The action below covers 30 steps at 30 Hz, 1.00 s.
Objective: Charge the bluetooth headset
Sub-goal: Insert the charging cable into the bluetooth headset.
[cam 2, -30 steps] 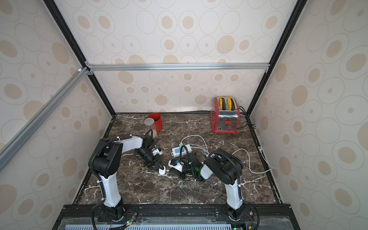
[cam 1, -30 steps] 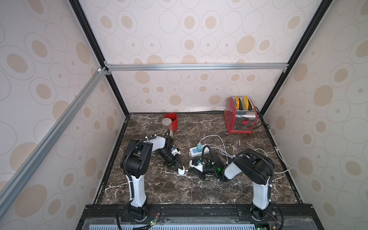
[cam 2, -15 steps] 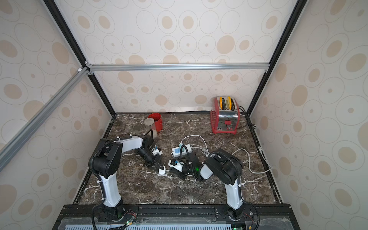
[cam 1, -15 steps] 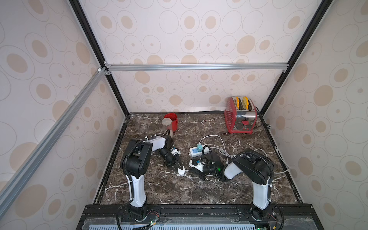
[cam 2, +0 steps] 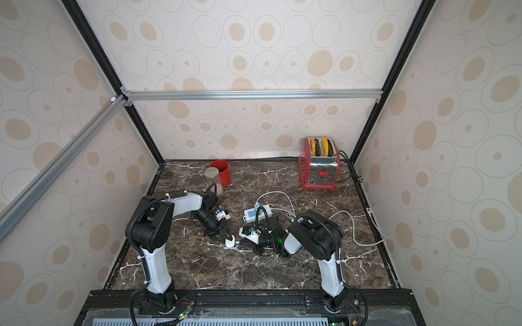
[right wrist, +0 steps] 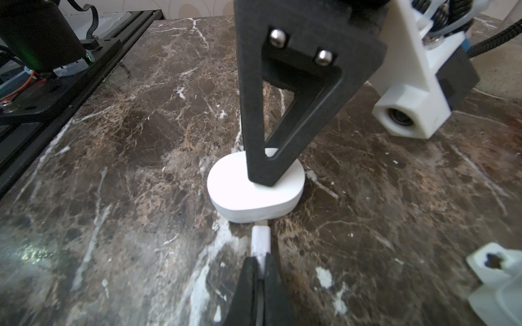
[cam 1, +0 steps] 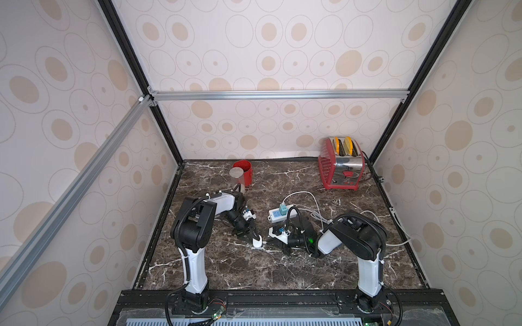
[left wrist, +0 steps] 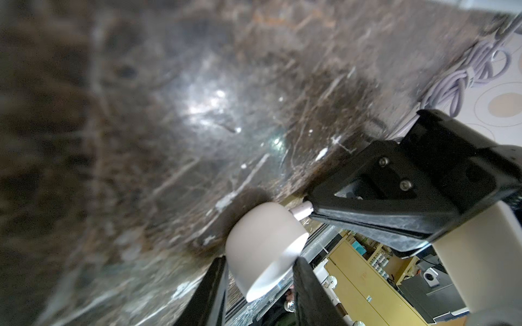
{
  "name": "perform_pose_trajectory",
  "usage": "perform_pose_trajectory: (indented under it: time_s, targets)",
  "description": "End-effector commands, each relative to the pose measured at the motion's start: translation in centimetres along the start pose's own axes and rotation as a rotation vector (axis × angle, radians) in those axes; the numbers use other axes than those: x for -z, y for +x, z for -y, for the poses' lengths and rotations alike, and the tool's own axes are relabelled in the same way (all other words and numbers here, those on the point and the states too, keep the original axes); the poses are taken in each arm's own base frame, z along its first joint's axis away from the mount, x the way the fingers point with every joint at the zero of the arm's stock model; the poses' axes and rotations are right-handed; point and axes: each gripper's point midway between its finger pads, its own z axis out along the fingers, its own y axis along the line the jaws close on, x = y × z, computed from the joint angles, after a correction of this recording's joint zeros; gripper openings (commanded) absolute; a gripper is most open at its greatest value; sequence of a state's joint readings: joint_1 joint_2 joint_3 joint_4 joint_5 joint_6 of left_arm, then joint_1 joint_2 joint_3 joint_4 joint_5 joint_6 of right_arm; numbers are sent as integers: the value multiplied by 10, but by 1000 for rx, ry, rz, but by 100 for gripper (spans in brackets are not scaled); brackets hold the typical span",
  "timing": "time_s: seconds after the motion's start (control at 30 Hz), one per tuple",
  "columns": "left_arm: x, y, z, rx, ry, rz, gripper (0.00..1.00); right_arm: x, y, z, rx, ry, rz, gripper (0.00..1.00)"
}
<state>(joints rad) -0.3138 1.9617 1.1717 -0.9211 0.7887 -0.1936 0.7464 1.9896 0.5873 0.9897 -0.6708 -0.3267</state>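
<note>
Where the bluetooth headset (cam 1: 257, 242) lies flat near the middle of the counter (cam 1: 254, 271), a little toward its front edge, my left gripper (cam 1: 255, 238) comes down on it from the back-left, and its two black fingers (left wrist: 217, 285) clasp the white pebble between them. From my left wrist the case (left wrist: 262, 245) fills the gap between those fingers; from my right wrist one left finger (right wrist: 271, 113) stands in front of the case (right wrist: 234, 192) and hides the other. My right gripper (right wrist: 260, 272) reaches in low from the right side, its jaws pressed together on the white cable plug (right wrist: 261, 240). The plug's metal tip meets the rim of the headset; I cannot tell how far in it sits. The power strip (cam 1: 275, 216) lies just behind my right gripper, toward the back edge.
</note>
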Motion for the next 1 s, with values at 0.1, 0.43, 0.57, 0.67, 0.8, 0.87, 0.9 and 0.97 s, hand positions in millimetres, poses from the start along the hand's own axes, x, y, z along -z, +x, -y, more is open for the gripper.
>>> perform_pose_trajectory:
  time_s: [0.1, 0.43, 0.57, 0.67, 0.8, 0.87, 0.9, 0.97]
  targets:
    - [-8, -3, -11, -3, -29, -14, 38, -7, -9, -1, 26, -37, 52, 0]
    - [-15, -6, -11, 7, -1, -16, 34, -10, -13, 4, 47, -34, 58, 0]
    - [-19, -11, -8, 20, 32, 5, 34, -9, -13, 5, 46, -13, 72, 0]
    - [-22, -12, -9, 26, 34, 6, 32, -8, -11, 5, 48, -7, 78, 0]
    - [-23, -7, -13, 27, 15, -12, 32, -3, -13, 8, 41, 29, 113, 0]
    - [-23, -5, -15, 30, 2, -19, 32, 2, -14, 11, 32, 49, 138, 0]
    - [-24, -4, -17, 31, -4, -22, 32, 3, -13, 12, 30, 49, 146, 0]
    - [-25, -3, -20, 35, -15, -27, 30, 3, -12, 10, 27, 34, 146, 0]
